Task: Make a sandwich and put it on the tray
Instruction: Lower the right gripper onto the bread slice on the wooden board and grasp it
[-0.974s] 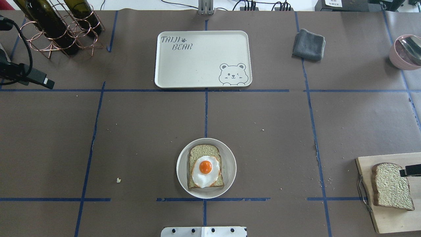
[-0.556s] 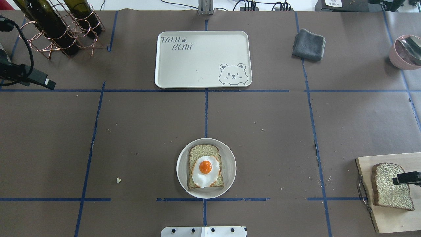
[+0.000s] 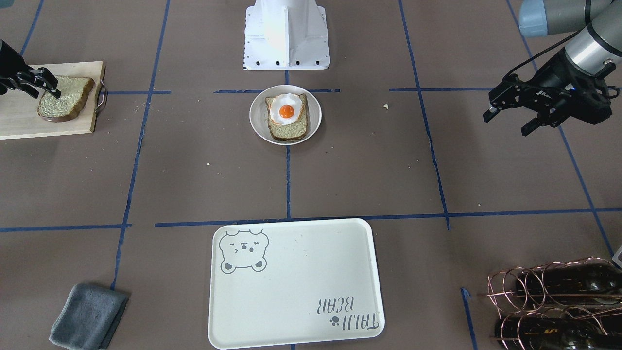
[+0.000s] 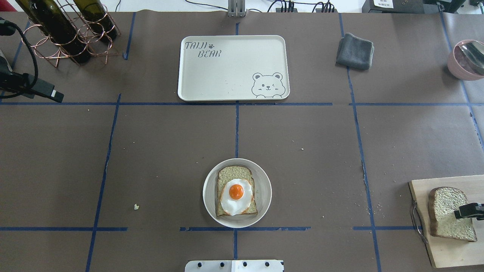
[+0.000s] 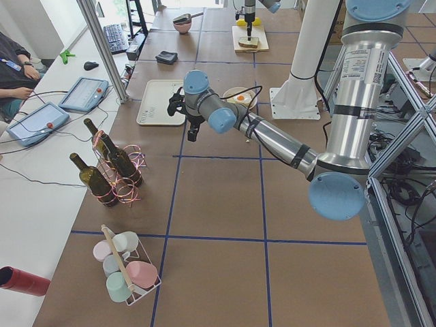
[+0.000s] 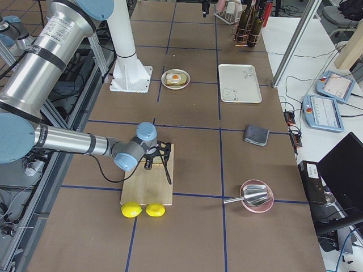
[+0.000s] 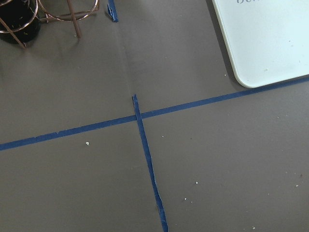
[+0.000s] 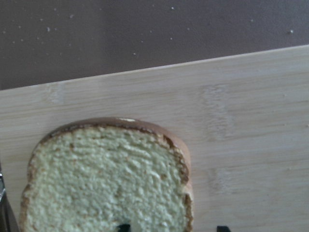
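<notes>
One bread slice topped with a fried egg (image 4: 236, 192) lies on a small round white plate (image 4: 264, 189) at the table's near centre. The second bread slice (image 4: 446, 211) lies on a wooden board (image 4: 446, 253) at the right. My right gripper (image 4: 468, 211) is open over this slice; in the right wrist view one fingertip (image 8: 123, 226) is over the bread and the other is past its crust. The cream bear tray (image 4: 227, 71) lies empty at the far centre. My left gripper (image 3: 508, 121) is open and empty, hovering at the far left near the bottle rack.
A copper rack with wine bottles (image 4: 68, 30) stands far left. A folded grey cloth (image 4: 354, 51) lies right of the tray. A pink bowl with a spoon (image 4: 467, 60) is far right. Two lemons (image 6: 142, 209) lie beside the board.
My right gripper has moved along the slice toward the table's near edge. The left gripper has barely shifted. Bread, egg and tray have not moved.
</notes>
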Action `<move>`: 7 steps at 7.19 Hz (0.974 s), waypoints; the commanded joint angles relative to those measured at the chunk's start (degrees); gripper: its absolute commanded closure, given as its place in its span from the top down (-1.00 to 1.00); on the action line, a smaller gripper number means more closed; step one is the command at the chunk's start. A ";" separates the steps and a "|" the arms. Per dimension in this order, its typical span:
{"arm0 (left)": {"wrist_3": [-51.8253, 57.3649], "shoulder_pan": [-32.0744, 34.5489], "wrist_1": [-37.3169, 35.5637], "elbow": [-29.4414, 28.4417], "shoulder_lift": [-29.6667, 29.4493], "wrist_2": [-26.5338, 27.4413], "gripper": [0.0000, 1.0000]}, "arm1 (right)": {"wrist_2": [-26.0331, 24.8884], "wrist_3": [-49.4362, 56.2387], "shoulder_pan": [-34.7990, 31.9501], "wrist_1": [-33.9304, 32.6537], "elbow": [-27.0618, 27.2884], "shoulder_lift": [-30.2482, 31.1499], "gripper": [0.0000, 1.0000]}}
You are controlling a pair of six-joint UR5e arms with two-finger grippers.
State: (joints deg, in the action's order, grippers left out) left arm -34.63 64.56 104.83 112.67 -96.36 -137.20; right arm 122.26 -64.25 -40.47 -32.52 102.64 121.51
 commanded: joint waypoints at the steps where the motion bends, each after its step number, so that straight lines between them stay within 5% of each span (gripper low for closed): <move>1: 0.00 0.04 0.03 0.10 0.03 0.00 1.00 | 0.09 0.00 0.04 0.00 -0.25 0.05 -0.54; 2: 0.00 0.04 -0.06 0.01 0.03 0.00 1.00 | 0.09 0.00 0.04 0.00 -0.25 -0.04 -1.00; 7: 0.00 -0.05 -0.06 -0.52 0.20 0.17 1.00 | 0.09 0.00 -0.14 0.26 0.37 -2.32 -1.00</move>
State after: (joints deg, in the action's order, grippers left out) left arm -34.63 64.59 104.76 112.29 -96.22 -137.09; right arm 122.31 -64.25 -40.59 -32.35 102.88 119.98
